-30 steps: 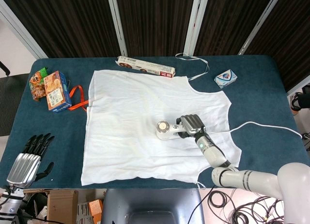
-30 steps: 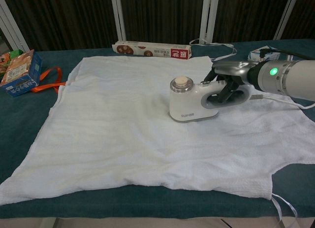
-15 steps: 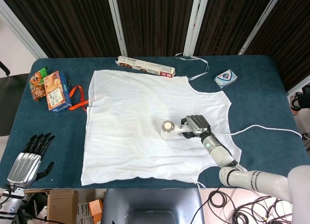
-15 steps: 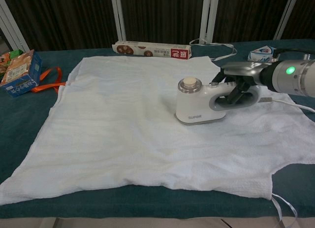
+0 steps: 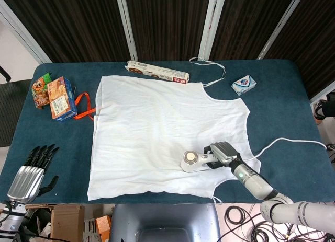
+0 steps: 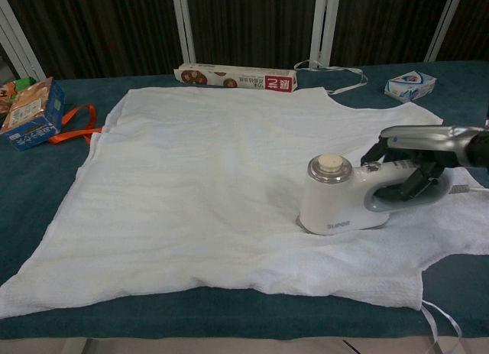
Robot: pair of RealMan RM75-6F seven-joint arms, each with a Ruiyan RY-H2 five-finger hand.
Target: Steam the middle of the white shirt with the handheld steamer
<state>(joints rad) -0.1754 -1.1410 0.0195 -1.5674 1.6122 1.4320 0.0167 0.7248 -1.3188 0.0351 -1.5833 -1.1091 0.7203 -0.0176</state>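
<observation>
The white shirt (image 5: 157,132) (image 6: 206,178) lies spread flat on the blue table. A white handheld steamer (image 5: 192,160) (image 6: 336,201) stands on the shirt's near right part, close to its lower hem. My right hand (image 5: 224,152) (image 6: 416,167) grips the steamer's handle, fingers wrapped around it. A white cord (image 5: 285,141) trails from the steamer to the right across the table. My left hand (image 5: 31,171) hovers over the table's near left corner with its fingers spread, holding nothing; the chest view does not show it.
A long snack box (image 5: 157,72) (image 6: 235,77) lies along the shirt's far edge. A blue box (image 5: 62,98) (image 6: 30,113), snack packets (image 5: 41,88) and an orange strap (image 5: 84,103) sit at the left. A small blue-white packet (image 5: 244,84) (image 6: 409,86) lies at the far right.
My right hand has drawn the steamer across the shirt toward me and to the right, from near the shirt's middle to its near right part. The left hand has not moved.
</observation>
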